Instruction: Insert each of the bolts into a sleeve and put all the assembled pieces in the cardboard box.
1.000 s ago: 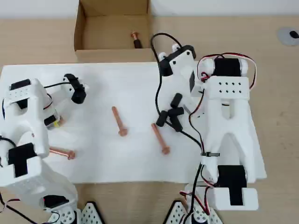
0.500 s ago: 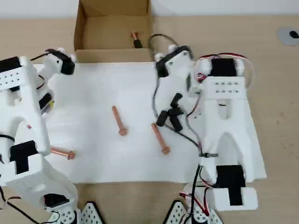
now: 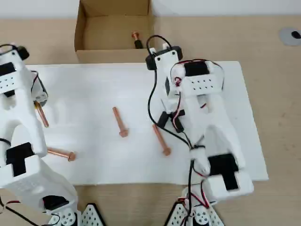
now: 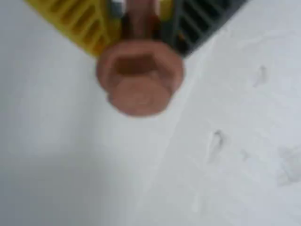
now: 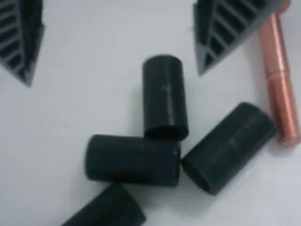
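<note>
**Obscured and cropped items**
Bolt blurred, shank hidden within the left gripper. From above, the right arm covers most of the sleeves. Fourth sleeve cut off at the view's edge.

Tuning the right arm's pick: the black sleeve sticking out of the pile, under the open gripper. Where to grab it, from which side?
Best bet: come straight down and pinch the sleeve across its round sides near the free end. It lies flat, lengthwise in the gap of the open right gripper, so the jaws close across it; its other end butts a crosswise sleeve.
</note>
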Controlling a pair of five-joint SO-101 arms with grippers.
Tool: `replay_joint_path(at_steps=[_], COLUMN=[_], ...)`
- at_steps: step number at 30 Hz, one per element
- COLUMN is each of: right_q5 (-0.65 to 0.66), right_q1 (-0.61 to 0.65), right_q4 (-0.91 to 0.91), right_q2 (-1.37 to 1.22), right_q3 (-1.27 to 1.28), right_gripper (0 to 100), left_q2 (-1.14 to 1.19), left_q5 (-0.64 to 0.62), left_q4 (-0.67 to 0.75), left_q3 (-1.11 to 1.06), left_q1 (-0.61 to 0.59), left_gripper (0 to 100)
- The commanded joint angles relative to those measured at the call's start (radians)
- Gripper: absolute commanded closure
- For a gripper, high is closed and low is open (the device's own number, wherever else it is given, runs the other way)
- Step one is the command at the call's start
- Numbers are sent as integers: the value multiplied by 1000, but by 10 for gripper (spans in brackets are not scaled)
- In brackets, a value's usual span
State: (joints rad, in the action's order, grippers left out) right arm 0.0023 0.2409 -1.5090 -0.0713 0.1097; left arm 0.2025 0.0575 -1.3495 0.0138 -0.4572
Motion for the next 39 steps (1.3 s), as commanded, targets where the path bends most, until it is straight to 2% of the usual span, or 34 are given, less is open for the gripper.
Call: replay_joint_path(at_steps=[1,4,11,21,27,30,36,39], right_q5=[-110,-207,-292,-222,-172,-163,-181,-281], right_q1=[-16,-4,1,21,24,22,21,19], right_q4=[18,37,31,-11,-52,-77,-95,-87], right_q2=[-96,-186,-311,-389,-420,-444,-550,-604], right_q3=[-8,-45,-220,-292,-461,-561,-671,-680], right_gripper=[729,729,730,731,731,731,731,731], left_q2=[-13,-13,-15,-119,-171,-189,-232,-259], left_q5=[-110,-141,-109,-63,-63,-23,15,21], left_q4=[61,98,110,114,170,198,210,210], left_q3=[-44,-94,-115,-152,-233,-290,-367,-384], left_q1=[-44,-55,-46,-35,-34,-29,-8,-6], left_gripper=[987,987,987,987,987,987,988,988])
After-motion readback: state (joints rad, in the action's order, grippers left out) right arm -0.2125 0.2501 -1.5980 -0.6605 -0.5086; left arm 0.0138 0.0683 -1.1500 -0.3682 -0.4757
